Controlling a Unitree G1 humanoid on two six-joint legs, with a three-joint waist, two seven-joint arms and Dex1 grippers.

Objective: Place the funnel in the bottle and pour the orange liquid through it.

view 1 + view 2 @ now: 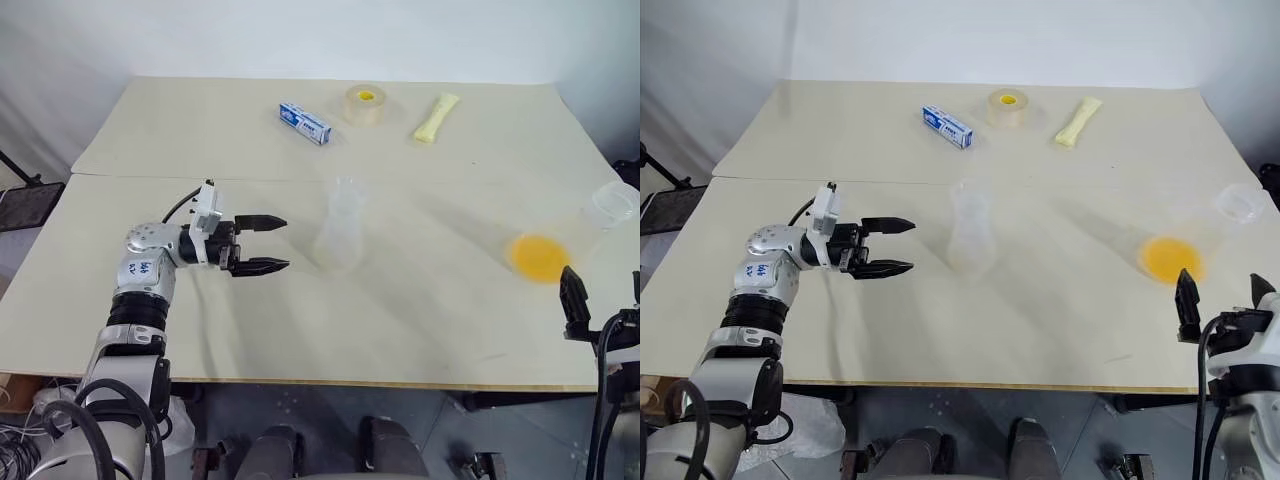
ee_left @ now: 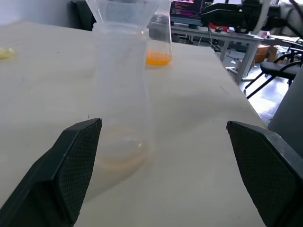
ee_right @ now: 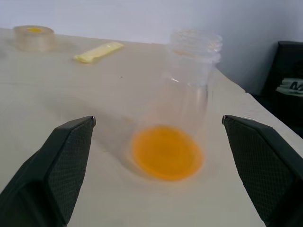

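The clear flask-shaped bottle (image 1: 338,238) stands upright in the middle of the table. The clear funnel (image 2: 125,10) appears to sit in its neck. My left gripper (image 1: 264,244) is open, level and pointing at the bottle from its left, a short gap away. The orange liquid (image 1: 540,256) lies in the bottom of a tall clear container (image 3: 191,71) with a threaded rim, at the table's right side. My right gripper (image 1: 1223,298) is open just off the table's front right corner, with the container ahead of its fingers (image 3: 52,165) and apart from them.
At the table's far side lie a blue-and-white box (image 1: 305,123), a tape roll (image 1: 366,104) and a pale yellow packet (image 1: 436,117). A seam (image 1: 150,177) crosses the tabletop. The left wrist view shows desks and chairs (image 2: 265,52) beyond the table.
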